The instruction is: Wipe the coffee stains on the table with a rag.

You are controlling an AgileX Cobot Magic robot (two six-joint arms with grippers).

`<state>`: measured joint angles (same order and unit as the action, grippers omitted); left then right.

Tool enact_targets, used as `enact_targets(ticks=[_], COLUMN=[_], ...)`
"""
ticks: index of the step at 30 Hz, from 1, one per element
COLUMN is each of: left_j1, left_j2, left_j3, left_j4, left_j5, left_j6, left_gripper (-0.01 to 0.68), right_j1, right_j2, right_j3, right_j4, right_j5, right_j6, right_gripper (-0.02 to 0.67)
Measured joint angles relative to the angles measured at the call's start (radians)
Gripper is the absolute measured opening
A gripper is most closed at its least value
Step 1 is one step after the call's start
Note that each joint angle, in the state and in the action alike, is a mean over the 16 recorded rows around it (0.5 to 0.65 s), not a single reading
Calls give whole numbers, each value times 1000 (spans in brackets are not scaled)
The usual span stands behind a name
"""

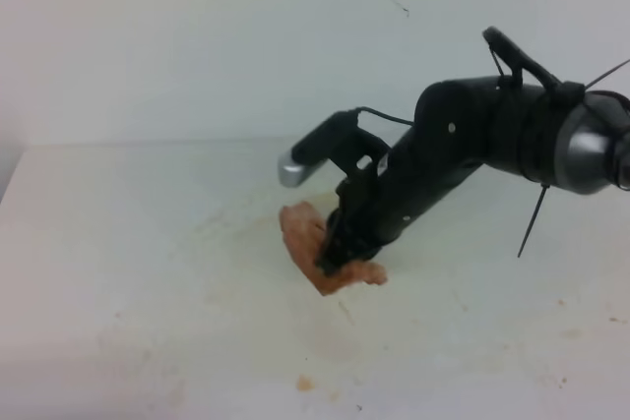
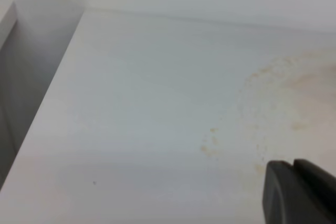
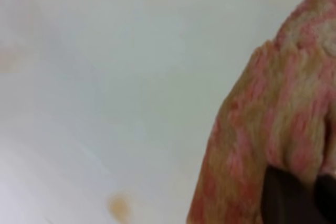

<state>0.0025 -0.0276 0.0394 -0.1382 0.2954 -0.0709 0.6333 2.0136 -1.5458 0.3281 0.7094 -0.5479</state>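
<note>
On the left of the high view the table (image 1: 118, 272) lies white and broad, with only faint tan smears of the coffee stains (image 1: 330, 341) below the middle and a small amber speck (image 1: 306, 383) near the front edge. No left arm shows in that view; in the left wrist view only a dark corner of the left gripper (image 2: 299, 192) pokes in at the lower right, above a pale surface with a scatter of tan specks, and it cannot be told whether its jaws stand apart or together. Toward the middle of the high view the rag (image 1: 315, 248) lies crumpled on the table, pinkish-brown, partly under the right gripper (image 1: 333, 261). The right arm (image 1: 472, 140) reaches in from the right edge, slants down and leftward, and plants its gripper tip on the rag's lower right part. The jaws are pinched together on the cloth; the right wrist view shows dark fingertips (image 3: 286, 198) at the bottom with the rag's fabric bunched against them. The fingertips are cut off by the frame there, and in the high view the arm's own body hides where they meet the cloth.
</note>
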Motion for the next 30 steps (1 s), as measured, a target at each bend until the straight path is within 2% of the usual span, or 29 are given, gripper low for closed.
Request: enact_targets(ticks=[7, 12, 16, 25, 28, 30], left_j1=[0, 0, 0, 0, 0, 0], left_j2=[0, 0, 0, 0, 0, 0], left_j3=[0, 0, 0, 0, 0, 0], left_j4=[0, 0, 0, 0, 0, 0], left_j5=[0, 0, 0, 0, 0, 0], left_j6=[0, 0, 0, 0, 0, 0], left_gripper=[1, 1, 1, 1, 1, 1], right_j1=[1, 1, 0, -1, -1, -1], right_j2=[42, 97, 131, 147, 132, 115], right_j3=[-107, -146, -162, -226, -259, -281], right_j4=[202, 277, 292, 275, 243, 209], right_j5=[-19, -33, -29, 55, 107, 145], right_j6=[-92, -125, -129, -111, -94, -77], right_gripper=[5, 26, 90, 301, 317, 292])
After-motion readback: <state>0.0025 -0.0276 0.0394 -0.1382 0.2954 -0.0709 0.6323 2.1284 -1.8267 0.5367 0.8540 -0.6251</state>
